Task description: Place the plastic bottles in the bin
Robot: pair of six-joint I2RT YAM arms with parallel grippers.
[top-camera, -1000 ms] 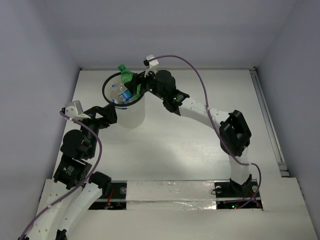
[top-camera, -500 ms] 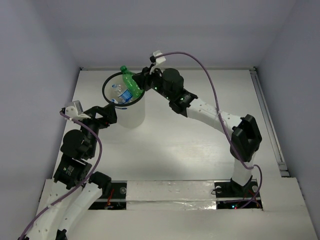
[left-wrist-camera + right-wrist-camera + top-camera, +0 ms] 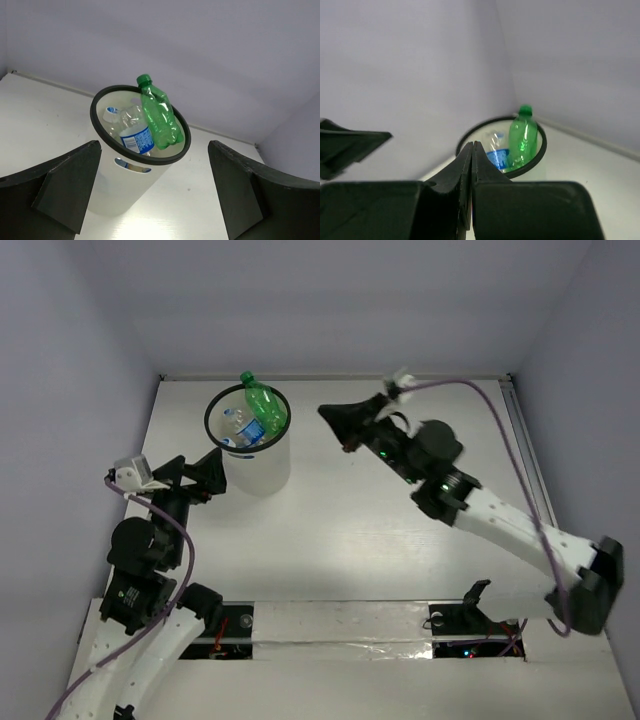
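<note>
The bin (image 3: 256,468) stands at the back left of the table, whitish with a black rim. A green bottle (image 3: 262,406) leans in it, neck and cap above the rim, next to clear bottles with blue labels (image 3: 240,428). My right gripper (image 3: 325,412) is shut and empty, to the right of the bin and apart from it. My left gripper (image 3: 195,474) is open just left of the bin. The left wrist view looks between open fingers (image 3: 70,190) at the bin (image 3: 114,192), the green bottle (image 3: 159,117) and a labelled clear bottle (image 3: 136,141). In the right wrist view the gripper (image 3: 472,145) points at the bin (image 3: 543,149) and the green bottle (image 3: 522,132).
Grey walls close the table at the back and both sides. A rail (image 3: 536,480) runs along the right edge. A taped strip (image 3: 340,625) crosses the near edge between the arm bases. A purple cable (image 3: 510,420) loops over the right arm.
My right gripper shut and drew back to the right of the bin. The green bottle stays leaning in the bin. The left arm shifted slightly left.
</note>
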